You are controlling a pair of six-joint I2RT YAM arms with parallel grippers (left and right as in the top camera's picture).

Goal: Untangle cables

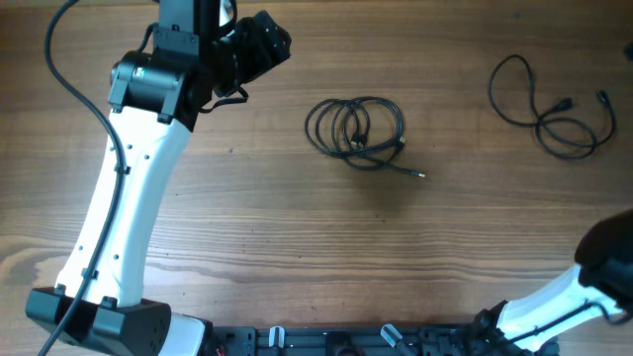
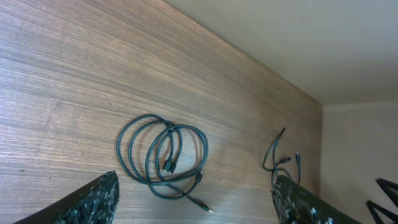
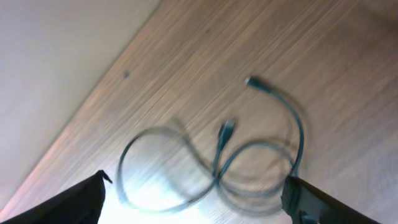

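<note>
A coiled black cable [image 1: 354, 138] lies at the table's middle, one plug end trailing right. It also shows in the left wrist view [image 2: 168, 167]. A second, loosely looped cable [image 1: 539, 124] lies at the far right; it shows in the left wrist view [image 2: 273, 163] and, blurred, in the right wrist view [image 3: 217, 167]. My left gripper [image 1: 265, 44] is raised at the upper left, well left of the coil; its fingers are open and empty [image 2: 196, 208]. My right gripper [image 3: 196, 205] is open and empty above the loose cable. Both arms show overhead.
The wooden table [image 1: 297, 237] ends at a pale wall along its far edge [image 2: 298, 37]. The left arm's white link [image 1: 129, 208] crosses the left side. The thick black arm wire [image 1: 69, 69] hangs at the far left.
</note>
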